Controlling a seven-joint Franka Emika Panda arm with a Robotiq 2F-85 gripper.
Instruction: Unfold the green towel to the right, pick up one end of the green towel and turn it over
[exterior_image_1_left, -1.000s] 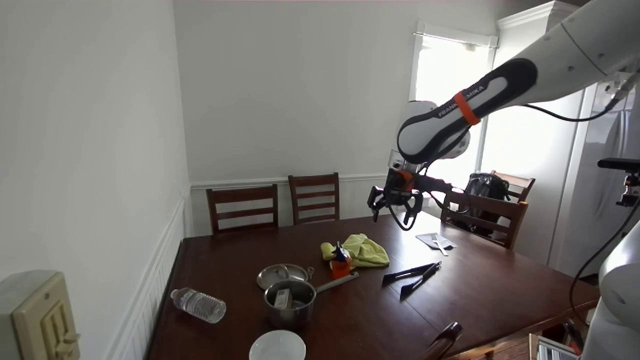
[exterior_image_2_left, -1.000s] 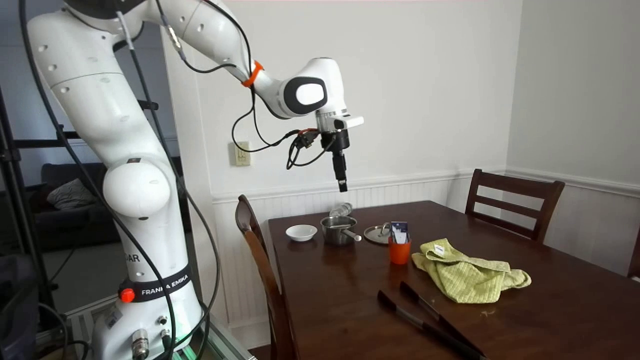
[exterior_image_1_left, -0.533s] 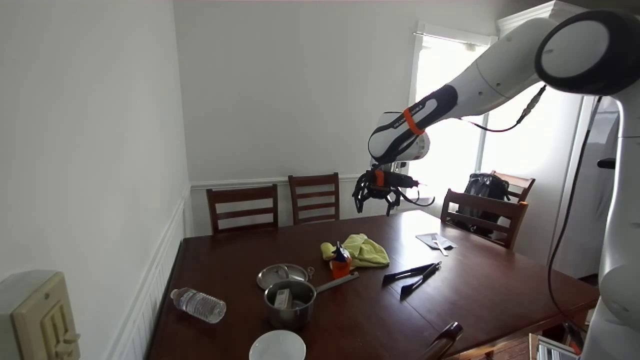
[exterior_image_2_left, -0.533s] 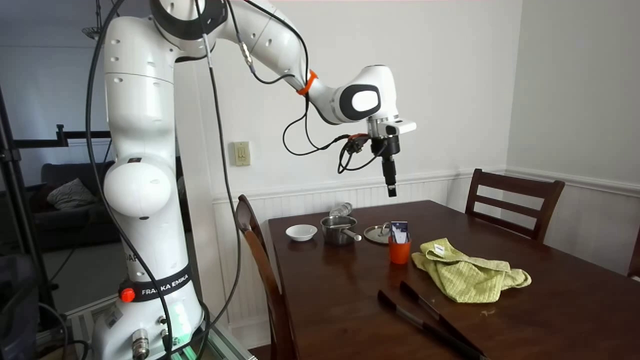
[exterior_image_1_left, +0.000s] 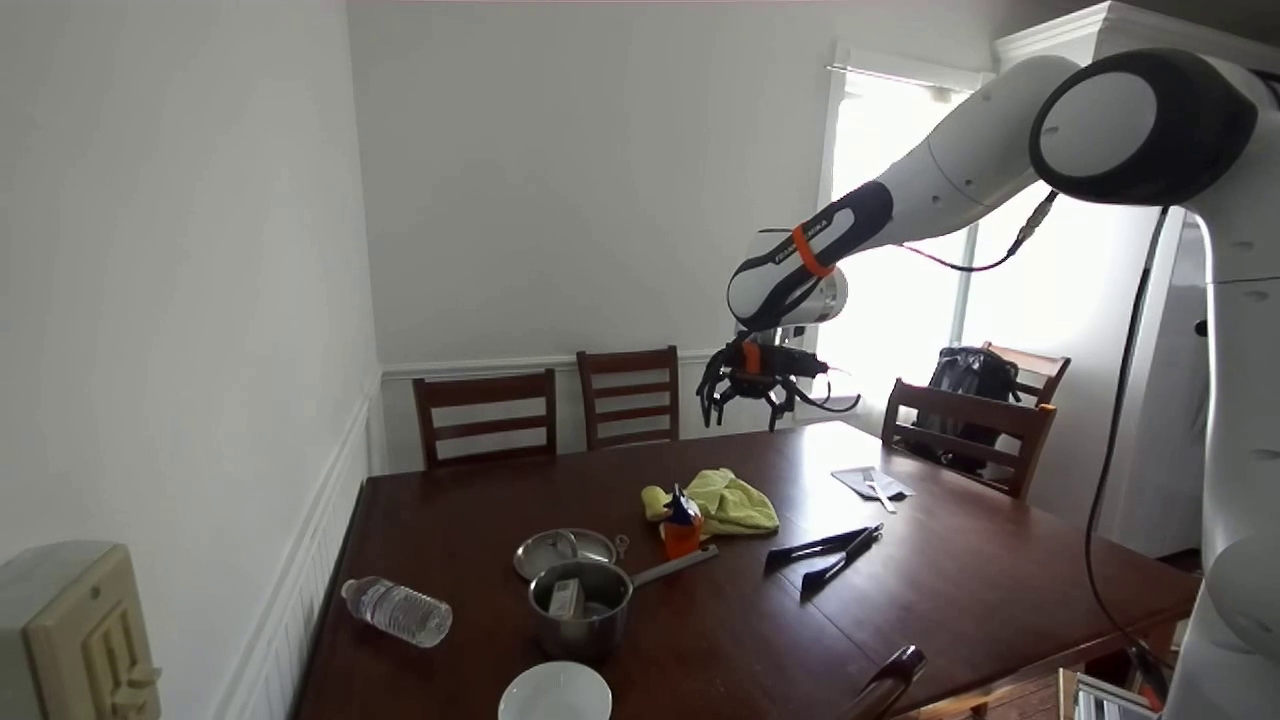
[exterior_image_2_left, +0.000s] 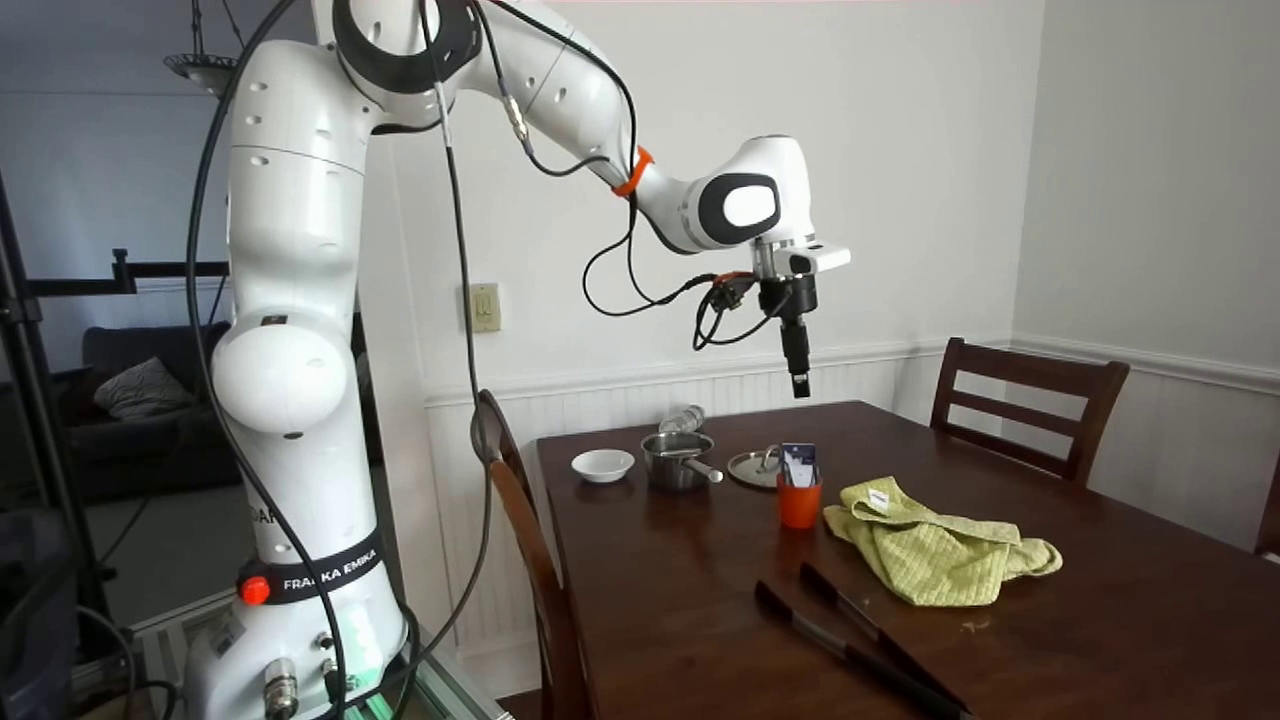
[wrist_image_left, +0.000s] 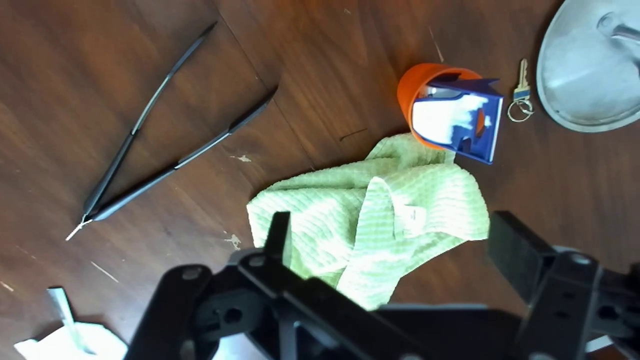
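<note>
The green towel lies crumpled and partly folded on the dark wooden table, in both exterior views (exterior_image_1_left: 735, 503) (exterior_image_2_left: 930, 565) and in the wrist view (wrist_image_left: 320, 210). A fold crosses its middle, beside a white label (wrist_image_left: 414, 220). My gripper (wrist_image_left: 390, 217) is open and empty, its fingers spread wide. In both exterior views the gripper (exterior_image_1_left: 742, 422) (exterior_image_2_left: 801, 390) points down and hangs well above the table, touching nothing. In the wrist view the towel shows below and between the fingers, and the lower left part of it is hidden behind the gripper.
An orange cup (wrist_image_left: 412, 95) holding a blue-and-white item stands against the towel's edge. Black tongs (wrist_image_left: 165, 172) lie open nearby. A key (wrist_image_left: 522, 87), a lid (wrist_image_left: 575, 85), a pot (exterior_image_1_left: 578, 635), a bowl (exterior_image_1_left: 555, 692) and a bottle (exterior_image_1_left: 400, 610) are farther off.
The arm has swung across, leftward in an exterior view and rightward in another, bringing the open gripper nearer the towel. It moves less in the last half second. The towel has not moved.
</note>
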